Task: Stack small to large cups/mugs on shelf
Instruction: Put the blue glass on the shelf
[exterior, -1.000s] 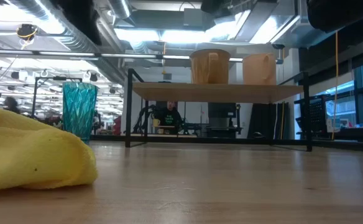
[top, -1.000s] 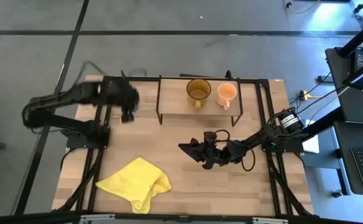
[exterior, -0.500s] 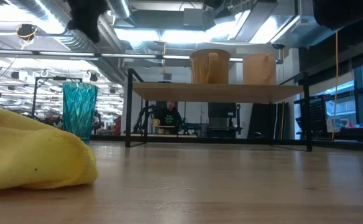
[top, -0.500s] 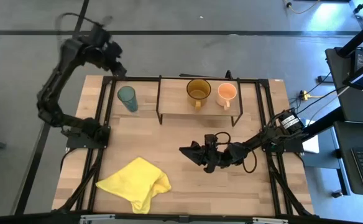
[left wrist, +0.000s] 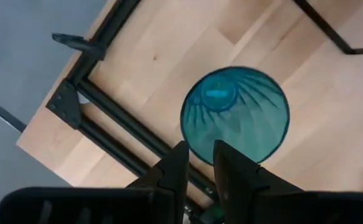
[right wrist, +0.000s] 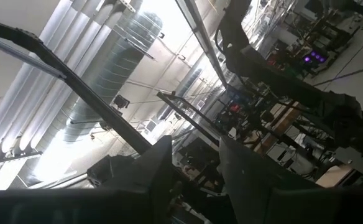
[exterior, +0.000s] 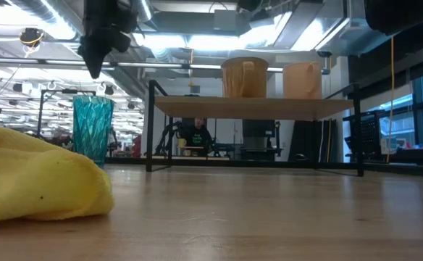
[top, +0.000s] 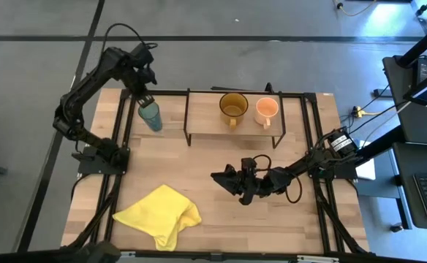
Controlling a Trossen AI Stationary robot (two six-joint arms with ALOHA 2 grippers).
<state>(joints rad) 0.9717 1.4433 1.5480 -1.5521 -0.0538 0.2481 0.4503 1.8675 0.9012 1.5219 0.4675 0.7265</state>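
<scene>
A tall teal tumbler (top: 150, 115) (exterior: 93, 130) stands upright on its base on the tabletop, just left of the shelf (top: 206, 120) (exterior: 255, 107). An amber mug (top: 233, 107) (exterior: 245, 77) and a pale-orange mug (top: 266, 109) (exterior: 302, 80) stand side by side on the shelf. My left gripper (top: 146, 98) (left wrist: 199, 149) hangs above the tumbler's (left wrist: 234, 115) rim, pointing down, its fingers a little apart with nothing between them. My right gripper (top: 217, 176) (right wrist: 194, 158) waits open over the table's middle, clear of everything.
A crumpled yellow cloth (top: 159, 215) (exterior: 30, 174) lies near the front left. A black metal frame (top: 129, 128) runs along the table's edges and close past the tumbler. Bare wood lies between the shelf and the cloth.
My left arm has swung away from the table's left side to beyond the far left corner, then come in over the tumbler, its gripper turning to point down. The tumbler has stayed where it was.
</scene>
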